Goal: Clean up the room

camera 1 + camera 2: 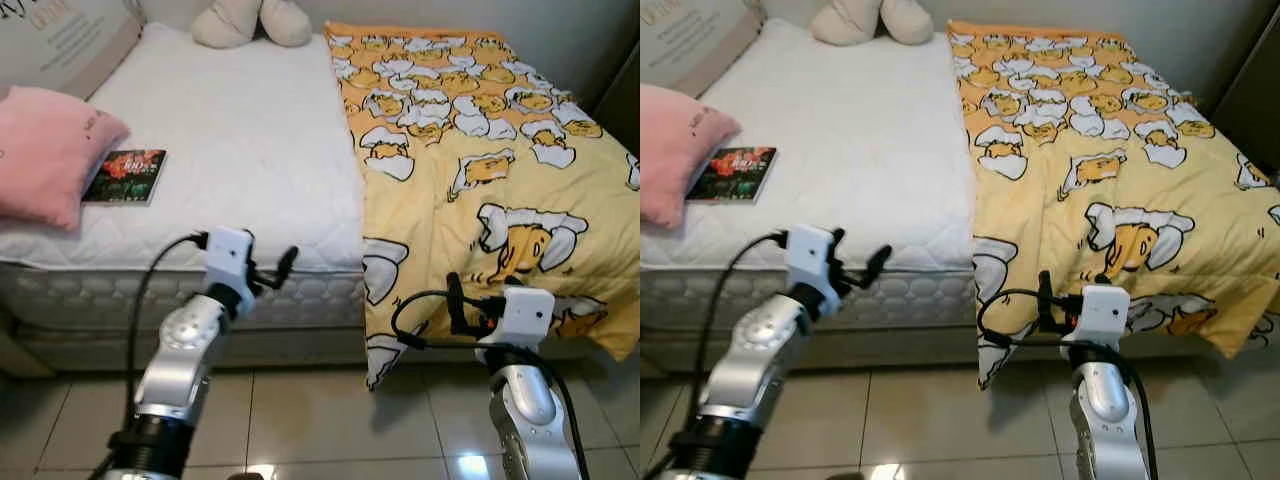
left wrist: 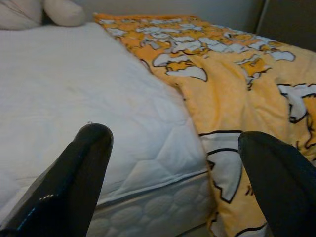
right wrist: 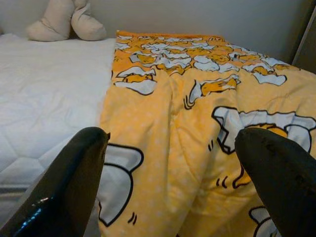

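A bed with a bare white mattress (image 1: 240,130) stands before me. A yellow blanket (image 1: 470,150) printed with cartoon egg figures covers its right half and hangs over the front edge. On the left part of the mattress lies a book (image 1: 125,176), beside a pink pillow (image 1: 45,150). My left gripper (image 1: 265,272) is open, held in front of the mattress's front edge, just left of the blanket. My right gripper (image 1: 470,305) is also open, close to the blanket's hanging edge; nothing is between its fingers (image 3: 74,173).
A beige plush toy (image 1: 250,22) sits at the head of the bed and a beige cushion (image 1: 60,40) leans at the far left. Glossy tiled floor (image 1: 320,420) lies between me and the bed. Dark furniture (image 1: 625,90) stands at the far right.
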{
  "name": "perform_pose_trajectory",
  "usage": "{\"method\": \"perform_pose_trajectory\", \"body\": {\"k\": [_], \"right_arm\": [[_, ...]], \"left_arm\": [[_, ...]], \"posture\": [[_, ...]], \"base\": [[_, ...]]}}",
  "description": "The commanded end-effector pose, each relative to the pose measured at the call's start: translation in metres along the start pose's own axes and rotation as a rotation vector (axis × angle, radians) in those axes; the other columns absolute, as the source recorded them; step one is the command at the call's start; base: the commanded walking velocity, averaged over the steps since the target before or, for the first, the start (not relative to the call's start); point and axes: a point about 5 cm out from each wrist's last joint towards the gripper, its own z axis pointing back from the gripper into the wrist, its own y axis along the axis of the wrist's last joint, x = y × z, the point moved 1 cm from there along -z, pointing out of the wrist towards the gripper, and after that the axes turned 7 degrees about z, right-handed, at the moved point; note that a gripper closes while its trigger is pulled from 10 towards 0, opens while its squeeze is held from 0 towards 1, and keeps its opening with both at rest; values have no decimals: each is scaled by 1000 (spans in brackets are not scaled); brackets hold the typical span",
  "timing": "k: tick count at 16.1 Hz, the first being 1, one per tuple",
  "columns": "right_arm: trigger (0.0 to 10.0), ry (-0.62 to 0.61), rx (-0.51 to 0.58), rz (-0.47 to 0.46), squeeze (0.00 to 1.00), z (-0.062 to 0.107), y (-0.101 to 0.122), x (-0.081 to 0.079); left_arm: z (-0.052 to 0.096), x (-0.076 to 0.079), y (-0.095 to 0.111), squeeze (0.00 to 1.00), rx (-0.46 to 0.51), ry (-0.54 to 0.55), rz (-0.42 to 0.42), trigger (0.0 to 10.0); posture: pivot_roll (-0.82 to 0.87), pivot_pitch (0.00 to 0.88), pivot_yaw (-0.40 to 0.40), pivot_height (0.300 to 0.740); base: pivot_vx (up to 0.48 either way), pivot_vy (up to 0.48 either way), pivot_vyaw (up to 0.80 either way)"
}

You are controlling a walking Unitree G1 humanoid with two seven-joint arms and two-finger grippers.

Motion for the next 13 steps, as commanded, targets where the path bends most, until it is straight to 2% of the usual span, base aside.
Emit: {"method": "perform_pose_trajectory", "body": {"k": [1, 13], "right_arm": [[10000, -16, 28, 14, 39, -2, 6, 4], [10000, -15, 29, 21, 43, 1, 6, 3]], "left_arm": [[-5, 5, 4, 0, 15, -15, -15, 10000], [-6, 17, -2, 0, -2, -115, -30, 10000]], "posture": [[83, 0, -33, 740], [63, 7, -31, 740]], "base": [[480, 0, 0], [480, 0, 0]]}}
